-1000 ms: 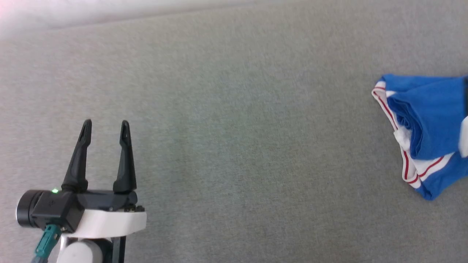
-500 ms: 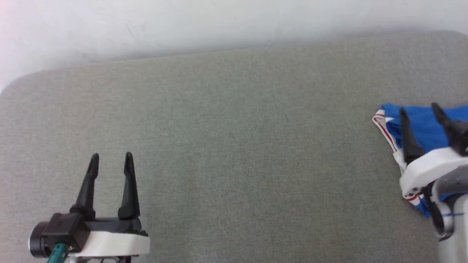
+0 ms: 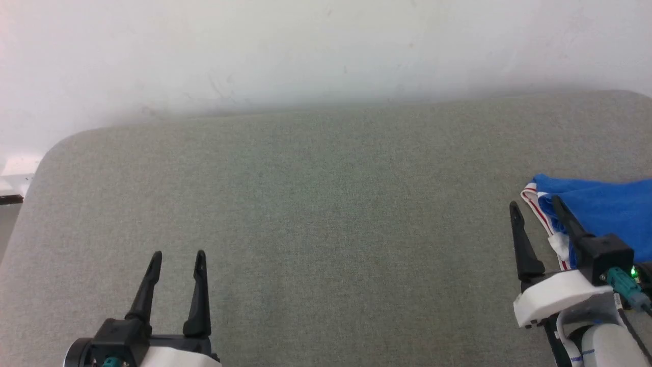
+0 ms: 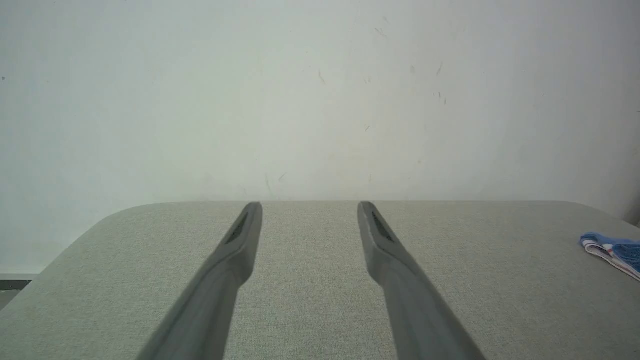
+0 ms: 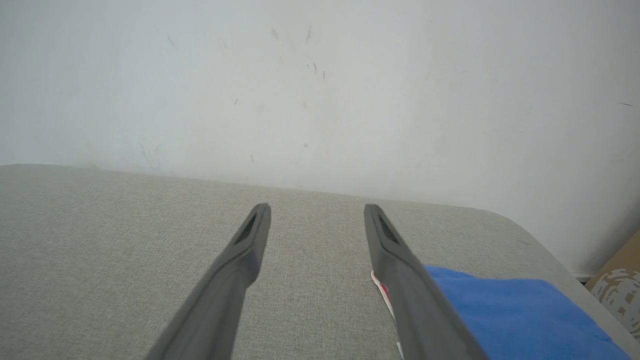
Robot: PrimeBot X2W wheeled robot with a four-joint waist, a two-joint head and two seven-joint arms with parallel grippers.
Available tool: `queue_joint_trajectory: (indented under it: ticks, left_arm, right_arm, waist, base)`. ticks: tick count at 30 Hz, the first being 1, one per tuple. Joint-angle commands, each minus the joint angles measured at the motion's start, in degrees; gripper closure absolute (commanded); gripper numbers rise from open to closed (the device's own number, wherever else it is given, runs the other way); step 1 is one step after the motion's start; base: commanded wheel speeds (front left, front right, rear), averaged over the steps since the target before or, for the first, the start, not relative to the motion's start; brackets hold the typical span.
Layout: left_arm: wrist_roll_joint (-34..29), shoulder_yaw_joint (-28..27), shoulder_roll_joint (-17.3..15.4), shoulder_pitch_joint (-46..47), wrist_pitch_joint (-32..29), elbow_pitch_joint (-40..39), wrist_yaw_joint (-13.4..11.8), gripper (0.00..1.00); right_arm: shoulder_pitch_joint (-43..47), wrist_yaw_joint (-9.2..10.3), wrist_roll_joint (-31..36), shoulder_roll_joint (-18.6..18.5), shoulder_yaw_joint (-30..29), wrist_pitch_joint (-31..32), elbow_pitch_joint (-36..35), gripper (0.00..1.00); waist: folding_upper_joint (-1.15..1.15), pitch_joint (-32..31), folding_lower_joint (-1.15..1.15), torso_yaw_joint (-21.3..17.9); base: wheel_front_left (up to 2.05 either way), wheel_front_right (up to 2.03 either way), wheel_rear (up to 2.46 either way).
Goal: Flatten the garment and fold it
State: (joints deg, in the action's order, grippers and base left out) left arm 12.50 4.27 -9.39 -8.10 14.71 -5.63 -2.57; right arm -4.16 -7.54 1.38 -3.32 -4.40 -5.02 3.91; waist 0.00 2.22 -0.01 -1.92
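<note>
Blue garment point(image 3: 611, 206): one; grippers point(image 3: 178, 253) point(image 3: 534, 201): two, fingers point(image 3: 144, 290) apart.

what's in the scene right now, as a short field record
surface: grey padded surface, white wall behind it
garment: blue, folded up at the surface's right side
left gripper: open, empty, far from the garment
right gripper: open, empty, beside the garment's red-striped white edge; contact unclear
</note>
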Motion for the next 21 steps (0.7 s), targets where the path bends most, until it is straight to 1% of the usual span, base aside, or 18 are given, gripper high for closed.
queue_joint_trajectory:
  ticks: [1,7,14,21]
  left_arm:
    - [-0.85,0.39,-0.39,-0.78,0.19,0.62,0.13,0.00]
    - [-1.70,1.38,-0.25,-2.05,0.24,2.51,0.07,0.00]
    - [-2.57,2.01,0.44,-2.83,0.27,3.46,0.26,0.00]
    - [-3.54,0.62,2.05,-3.53,0.28,2.40,0.04,0.00]
  right_arm:
    - [1.11,0.05,0.17,0.31,0.25,-1.43,0.24,0.00]
    - [3.33,0.05,-2.03,0.42,0.48,-6.18,1.69,0.00]
    - [5.11,0.05,-4.13,0.43,-0.21,-8.74,4.37,0.00]
    - [5.78,0.05,-5.15,0.44,-2.12,-9.86,6.03,0.00]
  waist:
    - [0.00,-1.15,0.01,0.44]
    - [0.00,-2.05,0.01,0.68]
    - [0.00,-2.33,0.01,1.03]
    - [0.00,-1.86,0.01,1.17]
  base:
    - [0.00,0.00,0.00]
    - [0.00,0.00,0.00]
    - [0.00,0.00,0.00]
    - [0.00,0.00,0.00]
